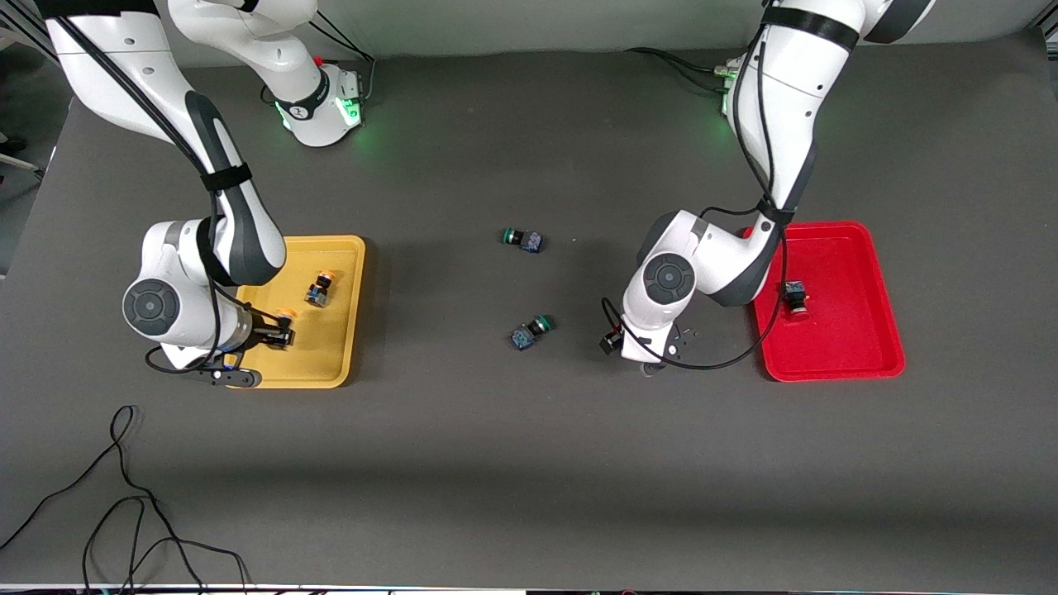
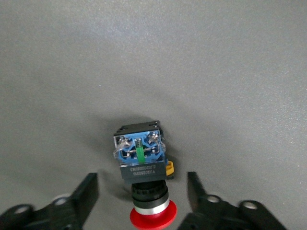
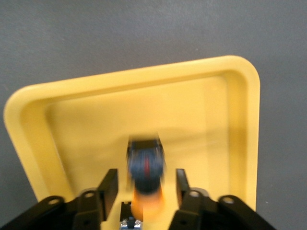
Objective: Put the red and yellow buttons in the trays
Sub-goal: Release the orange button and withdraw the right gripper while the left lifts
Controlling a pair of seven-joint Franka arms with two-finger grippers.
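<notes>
My left gripper [image 2: 141, 191] is open and low over the grey table. Its fingers stand either side of a red-capped button [image 2: 141, 163] that lies on its side, with gaps on both sides. In the front view the left hand [image 1: 651, 366] hides that button, beside the red tray [image 1: 876, 273]. Another red button [image 1: 795, 296] lies in that tray. My right gripper [image 1: 281, 335] is open over the yellow tray [image 1: 347, 273]. A blurred yellow-capped button [image 3: 145, 165] shows between its fingers, apart from both. A second yellow button [image 1: 321, 287] lies in the tray.
Two green-capped buttons lie mid-table, one [image 1: 522, 239] farther from the front camera and one [image 1: 530, 330] nearer. A loose black cable [image 1: 124, 496] lies near the front edge at the right arm's end of the table.
</notes>
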